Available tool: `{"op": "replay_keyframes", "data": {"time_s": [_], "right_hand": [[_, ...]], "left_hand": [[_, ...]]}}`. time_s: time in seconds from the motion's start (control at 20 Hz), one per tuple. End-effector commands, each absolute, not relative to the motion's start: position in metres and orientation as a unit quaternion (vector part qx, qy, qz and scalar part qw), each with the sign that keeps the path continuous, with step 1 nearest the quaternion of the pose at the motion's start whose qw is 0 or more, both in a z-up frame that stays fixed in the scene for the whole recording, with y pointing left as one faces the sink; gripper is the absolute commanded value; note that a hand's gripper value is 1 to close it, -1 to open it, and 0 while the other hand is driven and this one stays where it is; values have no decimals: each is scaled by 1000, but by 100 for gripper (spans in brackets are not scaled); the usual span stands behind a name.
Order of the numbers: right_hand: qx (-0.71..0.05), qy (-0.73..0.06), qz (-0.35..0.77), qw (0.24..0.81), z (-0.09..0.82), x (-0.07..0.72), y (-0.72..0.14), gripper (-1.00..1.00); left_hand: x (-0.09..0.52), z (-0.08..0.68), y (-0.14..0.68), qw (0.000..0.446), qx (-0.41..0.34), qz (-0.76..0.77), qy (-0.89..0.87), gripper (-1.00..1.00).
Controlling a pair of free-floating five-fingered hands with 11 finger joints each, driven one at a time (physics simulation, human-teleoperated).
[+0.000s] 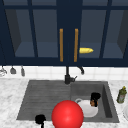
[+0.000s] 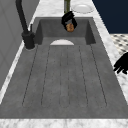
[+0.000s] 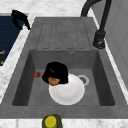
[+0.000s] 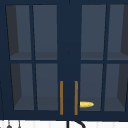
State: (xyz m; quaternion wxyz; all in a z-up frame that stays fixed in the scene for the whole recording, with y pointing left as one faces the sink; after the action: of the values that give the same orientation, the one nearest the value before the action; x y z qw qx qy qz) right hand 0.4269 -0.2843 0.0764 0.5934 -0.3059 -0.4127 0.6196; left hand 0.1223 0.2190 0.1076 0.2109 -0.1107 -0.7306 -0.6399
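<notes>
My right hand (image 1: 95, 97) is down in the sink basin (image 1: 106, 100), fingers curled round a small brown object (image 1: 93, 102). It hovers just over the rim of a white plate (image 1: 87, 110) lying on the basin floor. From the right side the same hand (image 3: 56, 72) holds the brown object (image 3: 53, 81) above the plate (image 3: 68, 92); from the left side the hand (image 2: 68, 18) and the object (image 2: 70, 27) sit at the far end. My left hand (image 1: 40, 119) floats at the sink's front edge near the drainboard, fingers relaxed and drooping (image 2: 122, 63) (image 3: 19, 17).
A large red ball (image 1: 67, 115) sits at the front middle. The black faucet (image 1: 67, 75) stands behind the sink. A green bottle (image 1: 121, 95) and a white dish (image 2: 82, 8) are on the right counter. A yellow object (image 1: 86, 50) lies in the glass-door cabinet.
</notes>
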Motion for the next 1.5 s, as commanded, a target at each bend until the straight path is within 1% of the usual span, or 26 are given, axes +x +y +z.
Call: {"op": "replay_keyframes", "data": {"time_s": [0.0, 0.75, 1.45], "right_hand": [[-306, -430, 600, 602, 106, 408, -293, 100], [-285, -449, 591, 606, 177, 334, -350, 100], [-267, -460, 584, 613, 231, 291, -424, 100]], "left_hand": [[122, 108, 219, 211, -111, -640, -731, 0], [122, 108, 219, 211, -111, -640, -731, 0], [122, 108, 219, 211, -111, -640, -731, 0]]}}
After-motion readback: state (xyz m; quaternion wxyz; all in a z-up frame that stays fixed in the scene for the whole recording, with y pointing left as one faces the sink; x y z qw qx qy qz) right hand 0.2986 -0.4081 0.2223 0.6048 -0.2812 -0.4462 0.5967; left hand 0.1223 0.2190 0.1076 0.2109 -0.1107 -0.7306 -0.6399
